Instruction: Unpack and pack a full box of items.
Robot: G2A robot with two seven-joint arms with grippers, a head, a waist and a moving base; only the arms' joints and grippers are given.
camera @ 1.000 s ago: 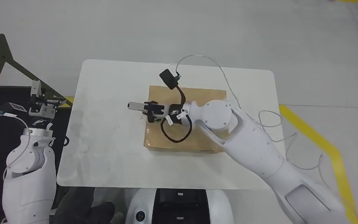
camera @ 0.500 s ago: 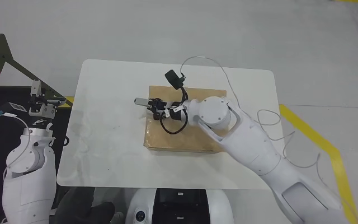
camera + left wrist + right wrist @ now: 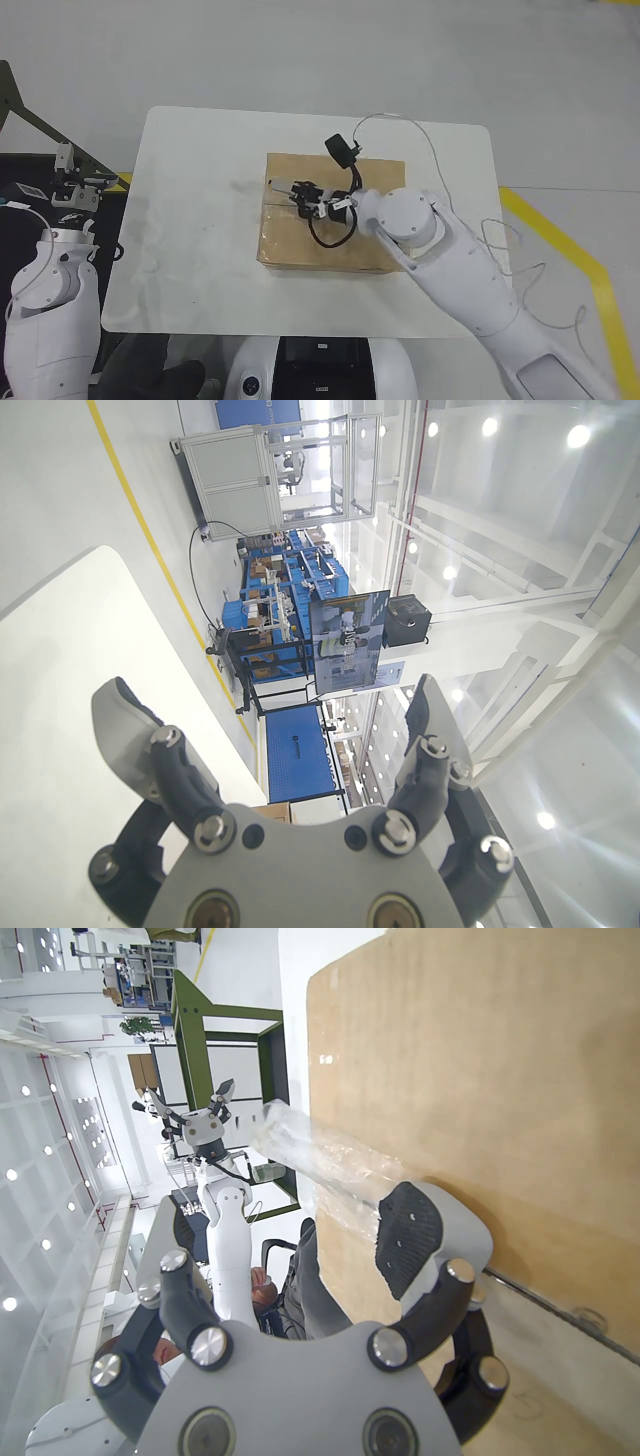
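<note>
White table (image 3: 200,250), cardboard box (image 3: 282,245) near its middle (flaps shut)

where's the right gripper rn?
Top view: the right gripper is over the box top, near its left edge toward the far side. In its wrist view it is open beside a lifted strip of clear tape at the seam.

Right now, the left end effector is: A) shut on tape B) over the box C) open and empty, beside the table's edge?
C: the left end effector has its fingers spread with nothing between them, off the side of the table, away from the box.
</note>
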